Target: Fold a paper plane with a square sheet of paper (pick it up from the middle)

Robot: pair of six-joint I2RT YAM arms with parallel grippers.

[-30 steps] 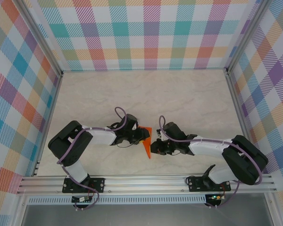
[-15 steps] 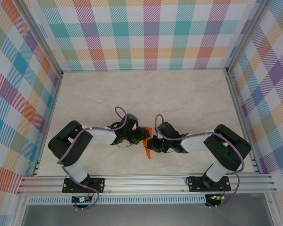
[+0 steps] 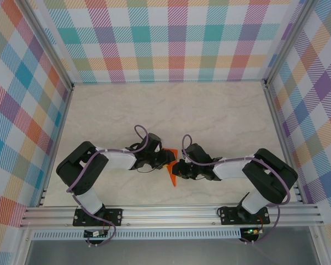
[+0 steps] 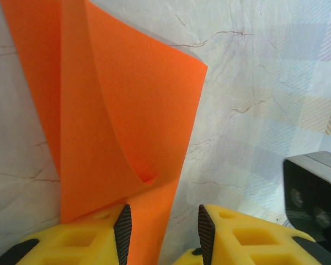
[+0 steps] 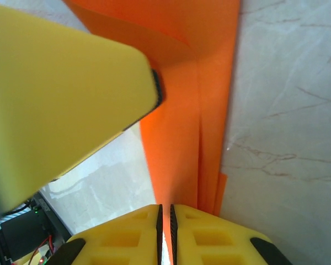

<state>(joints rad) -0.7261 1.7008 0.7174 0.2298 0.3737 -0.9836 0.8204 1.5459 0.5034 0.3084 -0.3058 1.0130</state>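
The square sheet of paper [image 3: 174, 175] is bright orange and folded into a narrow creased shape, lying between the two arms near the table's front. My right gripper [image 5: 165, 226] is slightly open over its lower part, with nothing pinched between the black pads. My left gripper [image 4: 164, 234] is open. A folded flap of the paper [image 4: 127, 110] runs between its jaws beside the left pad [image 4: 123, 232], and there is a gap to the right pad. In the top view the left gripper [image 3: 166, 159] and the right gripper [image 3: 180, 168] face each other closely.
The marble table [image 3: 171, 110] stretches back to checked walls. An aluminium rail [image 3: 171, 212] runs along the near edge. The left gripper's yellow finger [image 5: 60, 94] looms close in the right wrist view, and the right wrist's grey body [image 4: 314, 193] sits at the left wrist view's right edge.
The right arm has pushed its gripper slightly left toward the paper and its elbow has shifted inward. The left arm and the paper have stayed in place.
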